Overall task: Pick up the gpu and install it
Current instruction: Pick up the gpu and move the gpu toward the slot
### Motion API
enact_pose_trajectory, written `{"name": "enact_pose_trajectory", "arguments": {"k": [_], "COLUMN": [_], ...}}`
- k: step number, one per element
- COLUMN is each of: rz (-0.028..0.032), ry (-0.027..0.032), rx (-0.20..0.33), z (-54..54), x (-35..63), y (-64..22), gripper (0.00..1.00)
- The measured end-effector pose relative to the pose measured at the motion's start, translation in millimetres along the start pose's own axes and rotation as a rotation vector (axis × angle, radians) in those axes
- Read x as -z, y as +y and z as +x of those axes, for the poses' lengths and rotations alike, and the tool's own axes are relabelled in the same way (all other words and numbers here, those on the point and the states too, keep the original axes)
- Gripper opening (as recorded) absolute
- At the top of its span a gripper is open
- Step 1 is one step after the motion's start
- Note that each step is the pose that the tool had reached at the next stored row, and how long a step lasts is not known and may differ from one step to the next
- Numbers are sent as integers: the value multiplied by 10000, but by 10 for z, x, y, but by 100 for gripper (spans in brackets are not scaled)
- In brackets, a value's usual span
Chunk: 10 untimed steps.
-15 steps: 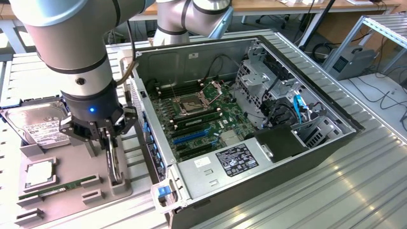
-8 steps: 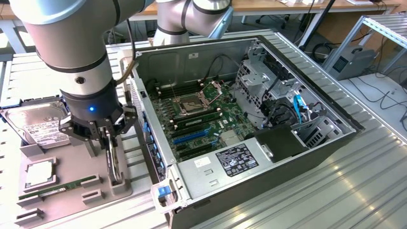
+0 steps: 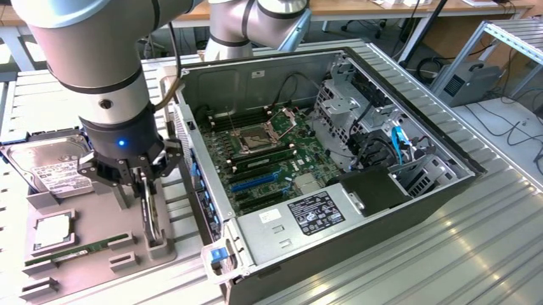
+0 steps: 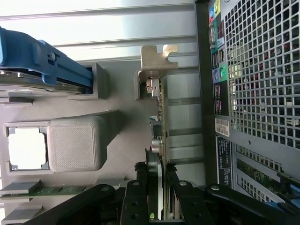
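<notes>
The gpu (image 3: 152,219) stands on its edge in a slot of the grey parts tray (image 3: 98,213), just beside the open computer case (image 3: 407,210). My gripper (image 3: 142,190) reaches down over its top edge, one finger on each face of the card. In the wrist view the gpu (image 4: 159,117) shows edge-on, with its silver end bracket (image 4: 154,58) at the far end. There the gripper (image 4: 157,187) has both black fingers pressed against the card's sides, shut on it. The card still rests in its holder.
On the tray lie a hard drive (image 3: 51,162), a CPU (image 3: 53,230) and a RAM stick (image 3: 76,251). The case's perforated rear panel (image 4: 262,70) stands close beside the card. Inside the case are the motherboard (image 3: 263,159) and a drive cage (image 3: 339,108).
</notes>
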<state>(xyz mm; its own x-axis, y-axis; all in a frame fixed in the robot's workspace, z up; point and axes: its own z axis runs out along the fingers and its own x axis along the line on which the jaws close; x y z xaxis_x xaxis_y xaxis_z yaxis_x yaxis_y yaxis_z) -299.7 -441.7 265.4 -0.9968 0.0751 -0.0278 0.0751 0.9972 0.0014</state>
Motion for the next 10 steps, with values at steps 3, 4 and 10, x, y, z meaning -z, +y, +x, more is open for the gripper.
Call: {"name": "enact_pose_trajectory", "arguments": {"k": [3,4,10], "rz": [0,0,0], "ry": [1,1,0], "rx": [0,1,0], "z": [0,0,-1], "x": [13,17,44], "y": [0,0,0], "gripper": [27,27,27]}}
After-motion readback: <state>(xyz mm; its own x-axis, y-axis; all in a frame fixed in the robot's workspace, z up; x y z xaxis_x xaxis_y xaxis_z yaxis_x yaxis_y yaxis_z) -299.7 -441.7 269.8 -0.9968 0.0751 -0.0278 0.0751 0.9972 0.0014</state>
